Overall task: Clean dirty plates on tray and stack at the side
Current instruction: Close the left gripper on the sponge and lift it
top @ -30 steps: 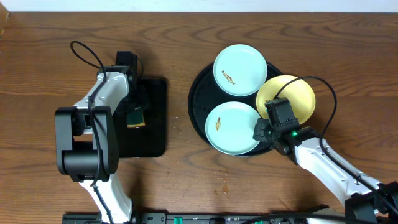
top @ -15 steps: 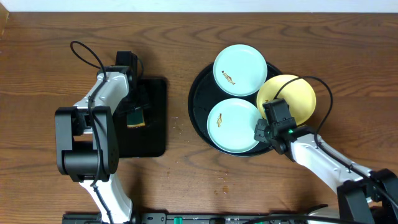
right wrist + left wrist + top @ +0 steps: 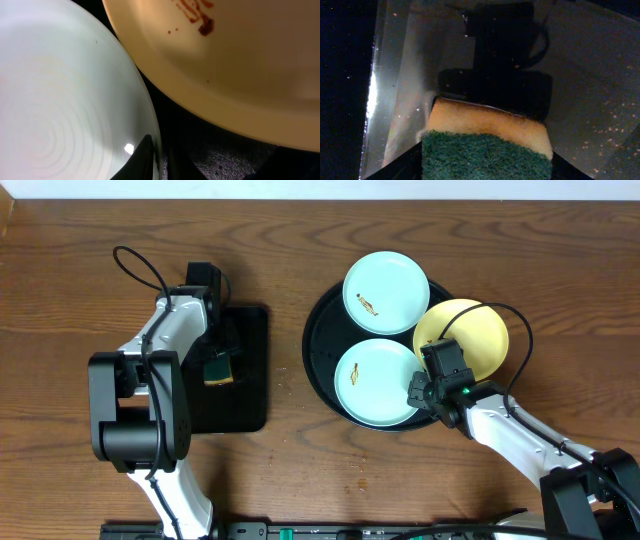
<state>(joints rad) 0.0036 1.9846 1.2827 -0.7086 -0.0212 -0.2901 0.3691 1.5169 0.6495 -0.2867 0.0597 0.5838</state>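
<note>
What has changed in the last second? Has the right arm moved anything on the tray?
The right gripper sank slightly at the rim of the nearer mint plate. That plate shifted a little up and right on the black tray. A grip on the rim is unclear. The left gripper, sponge, far mint plate and yellow plate stayed put.
</note>
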